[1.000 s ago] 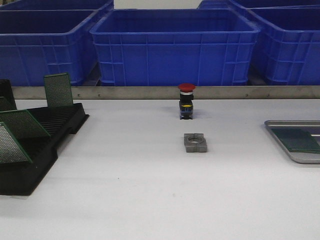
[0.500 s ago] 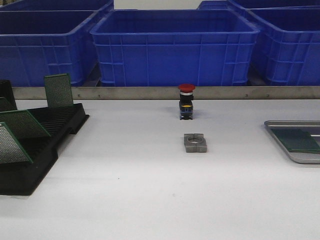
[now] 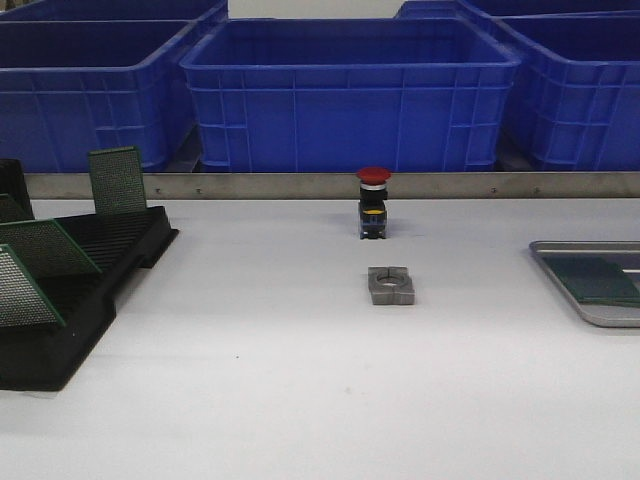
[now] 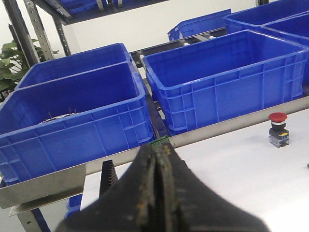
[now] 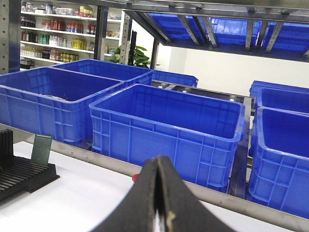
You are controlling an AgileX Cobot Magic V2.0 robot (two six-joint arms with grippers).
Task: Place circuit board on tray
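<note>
While both wrist views show a left claw [image 4: 157, 193] and a right claw [image 5: 158, 203] pressed together on nothing, neither arm appears over the white bench [image 3: 300, 380]. At the left, green circuit boards [image 3: 45, 247] lean in a black slotted rack [image 3: 70, 320]. Mid-bench lies a grey metal block [image 3: 391, 285]; at the right edge, the tray [image 3: 590, 312] already carries a circuit board [image 3: 598, 280]. Behind the block stands a red push-button [image 3: 373, 202], then blue bins [image 3: 350, 95].

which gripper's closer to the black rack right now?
Probably left. The left gripper, shut, sees the black rack just past its fingertips; the right gripper, also shut, sees that rack farther off to one side.
</note>
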